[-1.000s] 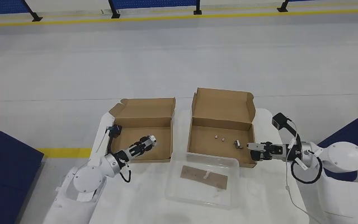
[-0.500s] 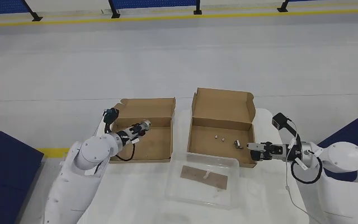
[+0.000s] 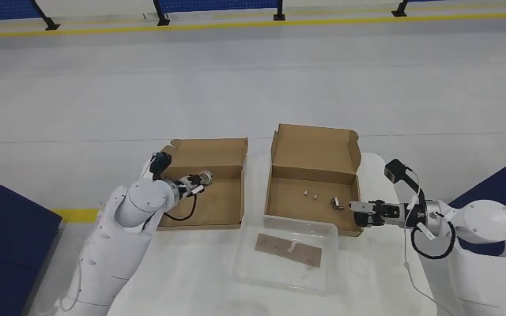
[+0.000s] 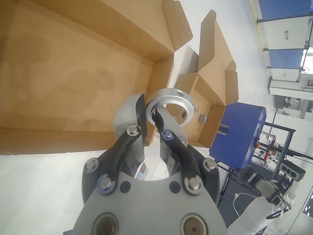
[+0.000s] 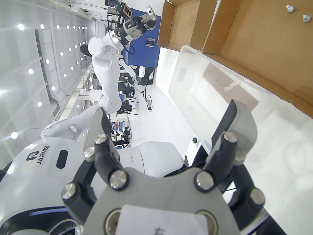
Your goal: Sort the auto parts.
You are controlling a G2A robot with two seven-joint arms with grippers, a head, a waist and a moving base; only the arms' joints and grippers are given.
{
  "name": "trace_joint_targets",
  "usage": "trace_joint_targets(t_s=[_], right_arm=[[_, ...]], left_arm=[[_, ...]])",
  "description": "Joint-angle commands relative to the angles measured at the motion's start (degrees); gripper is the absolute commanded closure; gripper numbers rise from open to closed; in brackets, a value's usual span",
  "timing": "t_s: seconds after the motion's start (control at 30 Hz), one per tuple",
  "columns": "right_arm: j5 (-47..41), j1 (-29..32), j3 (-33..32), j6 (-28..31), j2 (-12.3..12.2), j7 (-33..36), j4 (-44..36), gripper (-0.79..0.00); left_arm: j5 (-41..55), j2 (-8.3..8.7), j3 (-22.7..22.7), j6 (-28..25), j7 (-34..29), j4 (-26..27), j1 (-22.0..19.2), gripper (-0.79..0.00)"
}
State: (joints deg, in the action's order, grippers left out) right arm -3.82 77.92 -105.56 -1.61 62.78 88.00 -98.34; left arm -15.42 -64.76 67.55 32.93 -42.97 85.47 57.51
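Metal ring (image 4: 168,106): held in the air over the back half of the left box (image 3: 217,204), clear of its floor (a machined collar with a threaded hole in its side, by the look of it).
Left gripper (image 4: 149,113): clamped on the ring's wall, with one finger through the bore and the other pressed against the outside.
Right gripper (image 5: 166,107): fingers spread wide with nothing between them, at the front right corner of the right box (image 3: 292,204).
Right box contents: two small screws (image 3: 311,193) lie mid-floor and a small bracket (image 3: 335,202) lies near the right wall.
Clear tray (image 3: 247,261): at the table's front edge, just before the right box, with a cardboard sheet (image 3: 288,250) lying in it.
Step in hand: delivering the ring to the left box, whose floor looks bare. The pickup is done and the release is not.
Next move: it calls for lowering the ring close to the box floor before letting go. Because one finger sits inside the bore, the fingers need to open and the gripper lift straight out, or the ring may hang on that finger.
Change: compared with a second ago, the left gripper is a little lower and farther back over the box, with its arm swung up. The right arm is where it was.
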Motion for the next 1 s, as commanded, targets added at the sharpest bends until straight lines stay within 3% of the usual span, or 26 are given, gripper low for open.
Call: trace_joint_targets(t_s=[0.0, 0.27, 0.43, 0.6, 0.97], right_arm=[[0.0, 0.0, 0.0, 0.0, 0.0, 0.0, 0.0, -0.785], [0.0, 0.0, 0.0, 0.0, 0.0, 0.0, 0.0, -0.785], [0.0, 0.0, 0.0, 0.0, 0.0, 0.0, 0.0, -0.785], [0.0, 0.0, 0.0, 0.0, 0.0, 0.0, 0.0, -0.785], [0.0, 0.0, 0.0, 0.0, 0.0, 0.0, 0.0, -0.785]], left_arm=[[0.1, -0.17, -0.6, 1.4, 0.0, -1.5, -0.3, 0.0], [-2.5, -2.72, -9.6, 12.6, -2.8, -14.5, -12.5, 0.0], [-0.9, -5.59, -15.8, 14.8, -3.5, -25.8, -19.7, 0.0], [3.4, -8.58, -19.6, 14.3, -3.7, -35.6, -23.4, 0.0], [3.9, -8.54, -19.6, 14.5, -4.4, -35.0, -22.3, 0.0]])
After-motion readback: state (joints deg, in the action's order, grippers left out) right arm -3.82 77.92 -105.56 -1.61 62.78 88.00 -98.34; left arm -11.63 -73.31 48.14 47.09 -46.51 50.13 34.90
